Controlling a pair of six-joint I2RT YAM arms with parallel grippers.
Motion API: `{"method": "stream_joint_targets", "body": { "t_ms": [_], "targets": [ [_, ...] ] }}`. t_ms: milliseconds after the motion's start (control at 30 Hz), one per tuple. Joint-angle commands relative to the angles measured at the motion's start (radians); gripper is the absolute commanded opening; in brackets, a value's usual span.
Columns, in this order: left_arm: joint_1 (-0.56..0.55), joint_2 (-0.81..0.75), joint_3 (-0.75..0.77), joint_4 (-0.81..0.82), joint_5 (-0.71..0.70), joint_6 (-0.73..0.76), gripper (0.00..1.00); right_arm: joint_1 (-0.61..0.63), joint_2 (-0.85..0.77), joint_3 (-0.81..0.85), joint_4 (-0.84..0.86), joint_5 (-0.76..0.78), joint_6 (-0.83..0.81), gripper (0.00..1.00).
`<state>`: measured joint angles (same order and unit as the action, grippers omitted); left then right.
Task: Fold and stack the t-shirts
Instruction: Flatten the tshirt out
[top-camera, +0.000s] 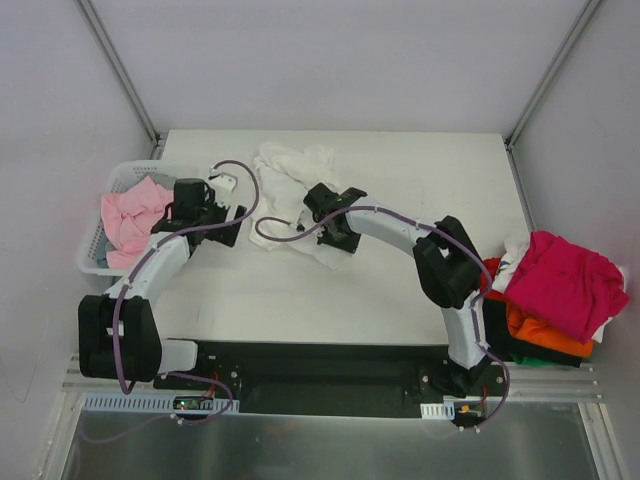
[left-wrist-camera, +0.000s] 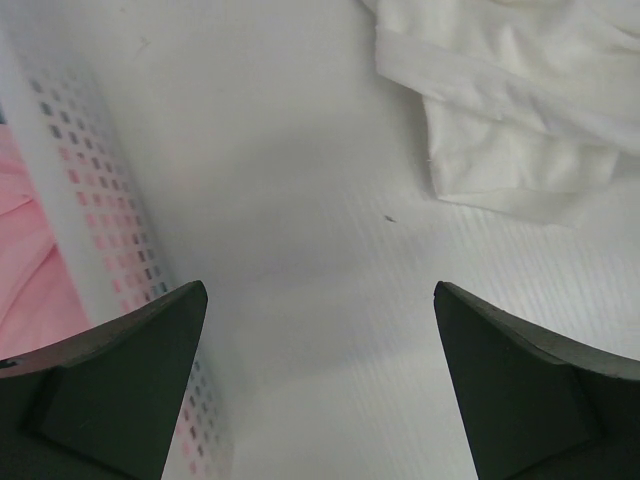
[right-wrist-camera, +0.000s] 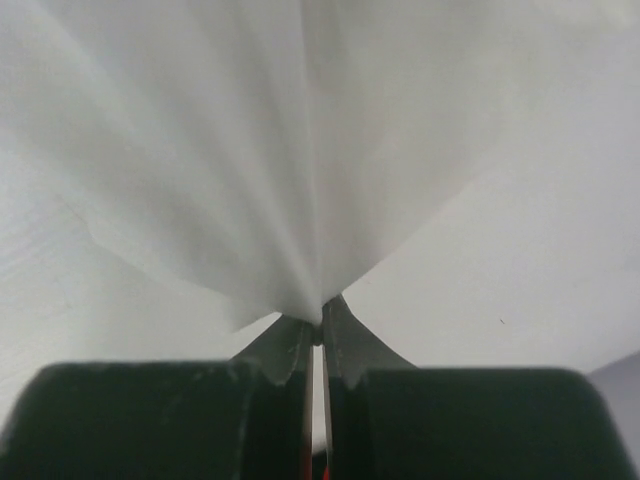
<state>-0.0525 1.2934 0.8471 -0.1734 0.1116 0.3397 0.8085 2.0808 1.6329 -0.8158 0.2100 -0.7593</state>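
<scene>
A crumpled white t-shirt (top-camera: 292, 185) lies on the table at the back middle; it also shows in the left wrist view (left-wrist-camera: 510, 110). My right gripper (top-camera: 328, 222) is shut on its near edge, and the cloth (right-wrist-camera: 300, 170) fans up from the pinched fingertips (right-wrist-camera: 342, 330). My left gripper (top-camera: 222, 212) is open and empty above bare table, between the basket and the white shirt. A pale pink t-shirt (top-camera: 135, 218) lies in the white lattice basket (top-camera: 122, 176). A magenta shirt (top-camera: 565, 280) tops a pile with an orange one (top-camera: 540, 332) and dark ones (top-camera: 505, 335) at the right.
The basket wall (left-wrist-camera: 90, 200) is close to my left gripper's left finger. The pile at the right overhangs the table's right edge. A black base plate (top-camera: 330, 375) runs along the near edge. Grey walls stand at the back and sides.
</scene>
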Motion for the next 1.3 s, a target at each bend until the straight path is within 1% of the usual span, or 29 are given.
{"method": "stream_joint_targets", "body": {
  "t_ms": [0, 100, 333, 500, 533, 633, 667, 700, 767, 833, 967, 1100, 1267],
  "targets": [
    [-0.055, 0.041, -0.016, -0.014, 0.086, -0.008, 0.98, -0.022, -0.140, 0.038, -0.082, 0.133, 0.025, 0.01],
    [-0.087, 0.063, -0.005, -0.014, 0.079, -0.021, 0.97, -0.028, -0.159, 0.079, -0.120, 0.179, 0.034, 0.01],
    [-0.107, 0.107, 0.018, -0.015, 0.076, -0.033, 0.96, -0.029, -0.172, 0.146, -0.183, 0.284, 0.043, 0.01],
    [-0.121, 0.147, 0.044, -0.014, 0.076, -0.056, 0.94, -0.066, -0.166, 0.203, -0.218, 0.367, 0.060, 0.01],
    [-0.124, 0.152, 0.047, -0.014, 0.074, -0.057, 0.94, -0.071, -0.162, 0.238, -0.226, 0.379, 0.066, 0.01],
    [-0.127, 0.167, 0.066, -0.011, 0.059, -0.079, 0.93, -0.088, -0.162, 0.303, -0.244, 0.457, 0.039, 0.01],
    [-0.127, 0.172, 0.073, -0.009, 0.051, -0.082, 0.93, -0.095, -0.165, 0.324, -0.243, 0.504, 0.026, 0.01],
    [-0.127, 0.175, 0.076, -0.006, 0.039, -0.087, 0.93, -0.100, -0.171, 0.337, -0.221, 0.525, 0.011, 0.01],
    [-0.127, 0.179, 0.076, 0.000, 0.031, -0.088, 0.92, -0.104, -0.223, 0.309, -0.159, 0.584, -0.046, 0.01],
    [-0.126, 0.182, 0.072, 0.011, 0.026, -0.087, 0.92, -0.112, -0.243, 0.312, -0.106, 0.618, -0.066, 0.01],
    [-0.129, 0.196, 0.067, 0.029, 0.036, -0.090, 0.91, -0.141, -0.316, 0.320, 0.009, 0.630, -0.115, 0.01],
    [-0.136, 0.211, 0.082, 0.032, 0.054, -0.082, 0.91, -0.176, -0.341, 0.418, 0.130, 0.640, -0.196, 0.01],
    [-0.171, 0.224, 0.116, 0.032, 0.057, -0.070, 0.91, -0.226, -0.355, 0.484, 0.208, 0.620, -0.256, 0.01]
  ]
}}
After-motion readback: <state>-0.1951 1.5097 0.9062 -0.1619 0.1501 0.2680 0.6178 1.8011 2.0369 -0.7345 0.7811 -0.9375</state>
